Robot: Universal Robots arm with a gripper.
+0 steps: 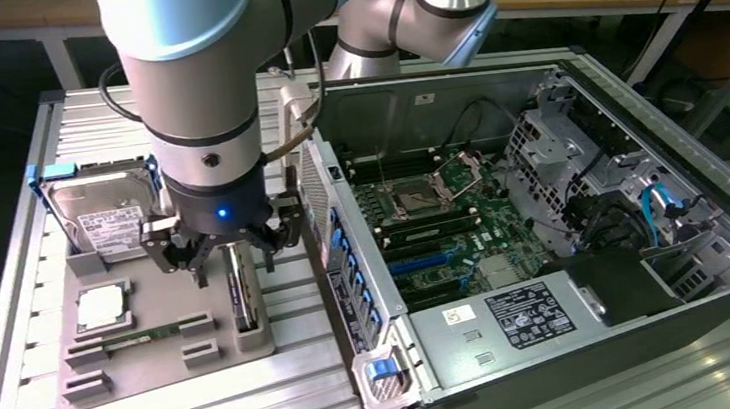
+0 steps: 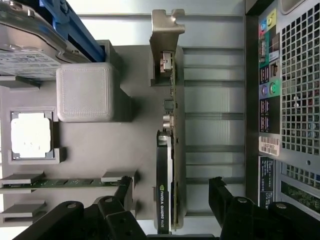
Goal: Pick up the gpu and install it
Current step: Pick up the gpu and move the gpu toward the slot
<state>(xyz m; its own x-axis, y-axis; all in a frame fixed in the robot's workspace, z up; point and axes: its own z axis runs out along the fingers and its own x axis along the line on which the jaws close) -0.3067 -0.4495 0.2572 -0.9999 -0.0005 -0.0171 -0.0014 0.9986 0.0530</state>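
The gpu (image 2: 167, 150) is found on edge in the tray (image 2: 100, 150), directly beneath the gripper (image 2: 170, 189), its long axis laid between the spread fingers (image 2: 124, 190), neither touching it.

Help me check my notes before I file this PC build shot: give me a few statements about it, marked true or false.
1. The gripper is open, with one finger on each side of the graphics card. True.
2. The graphics card is seated in the computer case. False: it stands on edge in the grey tray outside the case.
3. The hard drive lies flat inside the case. False: it stands tilted in the tray, in a blue frame.
4. A memory stick lies in the tray. True.
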